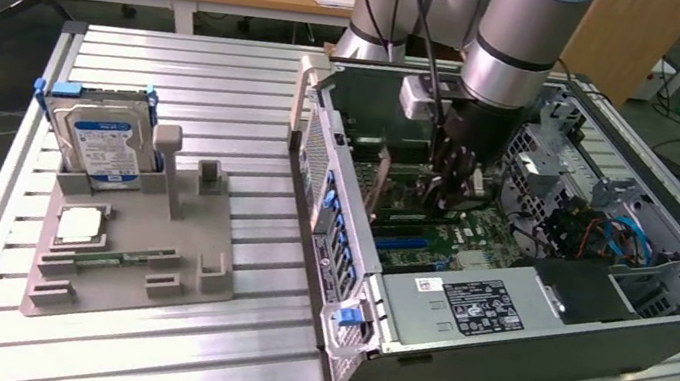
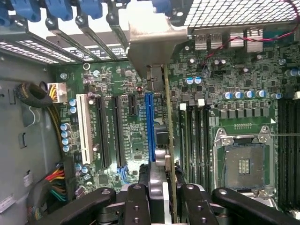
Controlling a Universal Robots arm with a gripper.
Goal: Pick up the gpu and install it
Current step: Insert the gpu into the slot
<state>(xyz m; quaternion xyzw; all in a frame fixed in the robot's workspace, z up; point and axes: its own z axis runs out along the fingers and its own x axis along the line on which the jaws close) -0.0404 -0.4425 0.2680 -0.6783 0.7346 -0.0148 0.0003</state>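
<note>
Open computer case [image 1: 556, 369] holds motherboard [image 2: 117, 79]. Gripper [image 2: 164, 199] inside case, clenched on gpu [image 2: 157, 47]. Card edge-on, right by blue slot [image 2: 149, 122], cannot tell if seated. Grey fixture [image 1: 110, 288] outside case holds hard drive [image 1: 105, 140] upright. Memory slots [image 2: 194, 140] crowd card's other side; case walls close round arm.
</note>
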